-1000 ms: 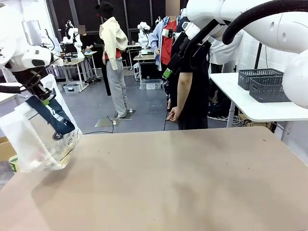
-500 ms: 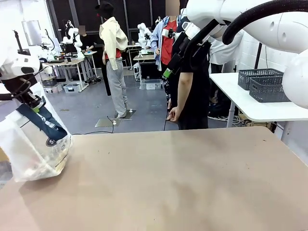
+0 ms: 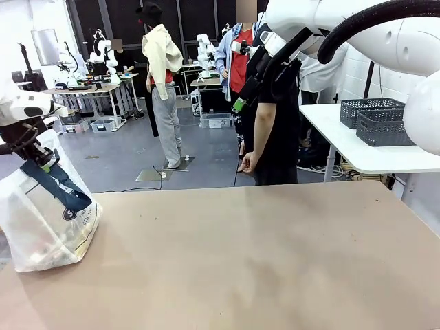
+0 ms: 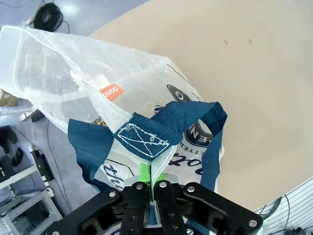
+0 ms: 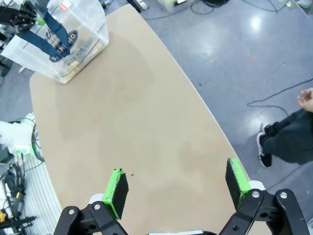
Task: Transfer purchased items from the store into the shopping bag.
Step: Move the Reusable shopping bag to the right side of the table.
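Shopping bag (image 3: 45,220): we log it lowered from mid-air onto the table's (image 3: 261,261) left edge, handle clamped in our left gripper (image 4: 149,182), right gripper (image 5: 176,188) spread wide and empty above; transfer judged near complete.

At the upper right of the front view, a glossy white arm shell (image 3: 385,34) is seen, crossed by a thick black ribbed hose (image 3: 364,20). At the frame's left edge, a white wrist with black fittings is seen. In the right wrist view, the right gripper (image 5: 178,188) is shown in black, with silver screws and green pads (image 5: 116,192). The left gripper (image 4: 149,188) is built alike. A black short-sleeved top is worn by the person (image 3: 275,130).
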Tool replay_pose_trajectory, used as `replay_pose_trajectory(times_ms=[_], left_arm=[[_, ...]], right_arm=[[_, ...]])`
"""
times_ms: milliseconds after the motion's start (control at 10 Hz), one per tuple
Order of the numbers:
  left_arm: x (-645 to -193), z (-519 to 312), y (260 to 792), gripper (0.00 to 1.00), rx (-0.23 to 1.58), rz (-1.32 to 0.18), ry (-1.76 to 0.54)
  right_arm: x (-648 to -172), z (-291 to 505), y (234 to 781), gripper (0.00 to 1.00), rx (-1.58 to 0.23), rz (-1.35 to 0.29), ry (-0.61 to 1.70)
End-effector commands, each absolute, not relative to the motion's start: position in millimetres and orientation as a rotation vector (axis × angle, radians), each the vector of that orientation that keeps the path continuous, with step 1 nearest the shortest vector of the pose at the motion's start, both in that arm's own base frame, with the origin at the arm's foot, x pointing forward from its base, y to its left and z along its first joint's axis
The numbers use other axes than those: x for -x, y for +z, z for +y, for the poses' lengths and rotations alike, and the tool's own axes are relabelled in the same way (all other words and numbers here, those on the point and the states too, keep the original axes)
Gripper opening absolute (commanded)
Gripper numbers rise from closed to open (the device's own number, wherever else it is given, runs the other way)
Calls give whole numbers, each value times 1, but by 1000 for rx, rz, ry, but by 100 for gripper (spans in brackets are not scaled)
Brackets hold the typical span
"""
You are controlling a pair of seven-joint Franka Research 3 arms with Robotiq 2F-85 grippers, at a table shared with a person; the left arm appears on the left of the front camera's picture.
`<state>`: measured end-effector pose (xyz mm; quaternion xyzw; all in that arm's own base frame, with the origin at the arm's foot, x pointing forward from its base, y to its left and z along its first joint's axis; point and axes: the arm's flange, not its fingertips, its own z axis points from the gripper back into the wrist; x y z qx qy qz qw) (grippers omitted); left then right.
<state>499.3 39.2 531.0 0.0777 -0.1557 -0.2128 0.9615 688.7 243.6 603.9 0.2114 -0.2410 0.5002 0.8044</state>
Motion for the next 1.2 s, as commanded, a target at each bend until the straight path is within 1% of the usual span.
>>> replay_pose_trajectory(times_ms=[0,100,200,1100], left_arm=[[-492,47,519,0,-127,-333,-392],[-493,47,515,0,-114,-343,-379],[-498,42,526,0,-146,-313,-420],[-498,42,526,0,-146,-313,-420]], right_arm=[[-695,246,609,100,-447,-503,1079],[-695,246,609,100,-447,-503,1079],[-695,246,609,100,-447,-503,1079],[-695,246,609,100,-447,-503,1079]])
